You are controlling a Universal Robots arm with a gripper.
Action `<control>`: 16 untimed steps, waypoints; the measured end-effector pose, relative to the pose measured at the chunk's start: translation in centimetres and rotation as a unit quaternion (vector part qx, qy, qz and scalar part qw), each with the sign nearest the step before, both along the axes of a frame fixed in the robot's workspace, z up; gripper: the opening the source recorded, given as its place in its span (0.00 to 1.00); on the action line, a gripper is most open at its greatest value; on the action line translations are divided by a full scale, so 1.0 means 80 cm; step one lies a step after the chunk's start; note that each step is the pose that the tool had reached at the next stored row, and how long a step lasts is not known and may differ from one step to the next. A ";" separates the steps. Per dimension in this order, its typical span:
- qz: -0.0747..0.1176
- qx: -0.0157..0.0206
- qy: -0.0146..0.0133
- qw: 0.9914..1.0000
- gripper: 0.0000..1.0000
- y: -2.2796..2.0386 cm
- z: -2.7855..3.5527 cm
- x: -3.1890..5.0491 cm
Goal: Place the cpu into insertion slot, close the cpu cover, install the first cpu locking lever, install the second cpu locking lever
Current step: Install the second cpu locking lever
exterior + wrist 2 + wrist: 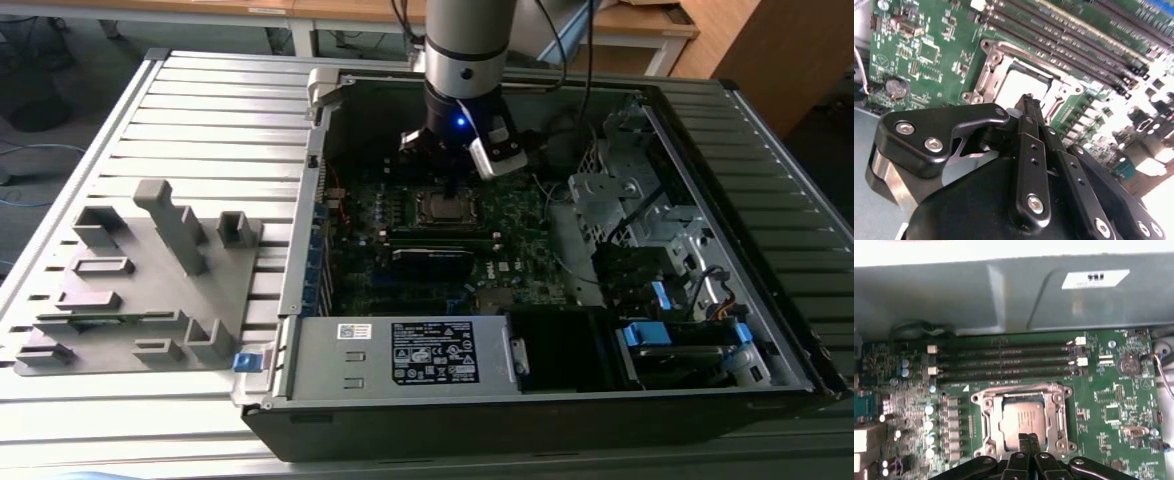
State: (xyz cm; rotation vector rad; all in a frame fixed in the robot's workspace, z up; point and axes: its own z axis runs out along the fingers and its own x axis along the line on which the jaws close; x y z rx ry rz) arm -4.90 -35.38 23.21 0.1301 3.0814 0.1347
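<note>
Above the cpu, closed end effector.

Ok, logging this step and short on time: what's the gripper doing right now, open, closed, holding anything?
Gripper: fingers closed together, holding nothing, tips at the edge of the cpu, which sits in the insertion slot.

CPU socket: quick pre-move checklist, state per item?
1. Cpu seated in the slot: ok, lies flat inside the rim.
2. Cover down over the cpu: ok, frame sits around it.
3. Locking levers latched: cannot tell.
4. Gripper over the socket: ok, fingertips at the cpu's edge in both wrist views.
5. Fingers empty: ok, shut together on nothing.
6. Memory slots away from the gripper: ok.
</note>
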 end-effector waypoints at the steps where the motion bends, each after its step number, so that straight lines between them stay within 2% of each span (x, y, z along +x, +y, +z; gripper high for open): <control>1: 0.000 0.000 0.000 1.000 0.11 0.0012 -0.0002 0.000; 6: 0.000 -0.001 0.000 1.000 0.11 0.0014 -0.0003 0.000; 7: 0.000 -0.001 0.001 1.000 0.11 0.0014 -0.0005 0.000; 9: 0.000 -0.005 0.007 1.000 0.11 0.0014 -0.0008 0.001; 10: 0.000 -0.006 0.008 1.000 0.11 0.0014 -0.0008 0.001; 16: 0.000 -0.007 0.008 1.000 0.11 0.0014 -0.0008 0.001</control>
